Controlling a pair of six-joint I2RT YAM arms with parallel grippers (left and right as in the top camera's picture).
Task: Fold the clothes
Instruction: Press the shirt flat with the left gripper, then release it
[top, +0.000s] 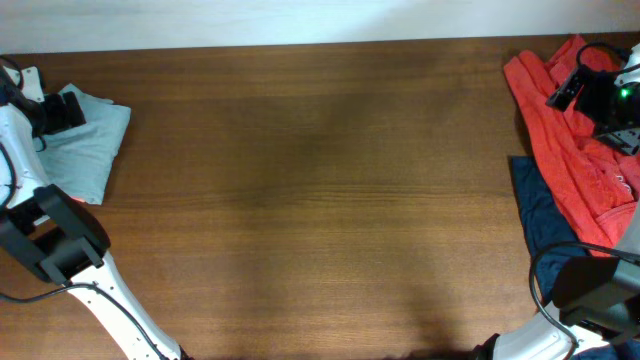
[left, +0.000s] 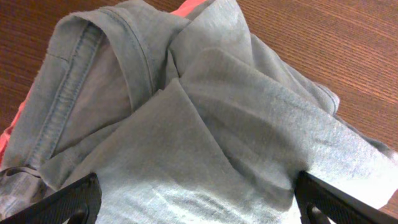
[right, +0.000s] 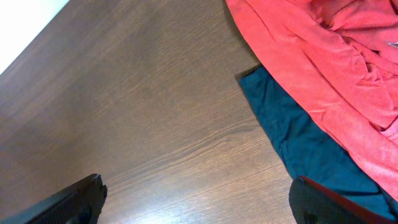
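Observation:
A pale blue-green T-shirt lies bunched at the table's far left. My left gripper hangs over it, open. In the left wrist view the T-shirt fills the frame with its collar at upper left. The left gripper has its jaws spread wide above the cloth, and a salmon-pink edge peeks out from under it. At the far right an orange-red garment overlaps a navy one. My right gripper is open above them. In its wrist view the right gripper spans bare wood beside the orange-red and navy cloth.
The wooden table stretches between the two piles. A white wall borders its far edge. Both arms reach in from the near edge, the left one and the right one, with black cables beside them.

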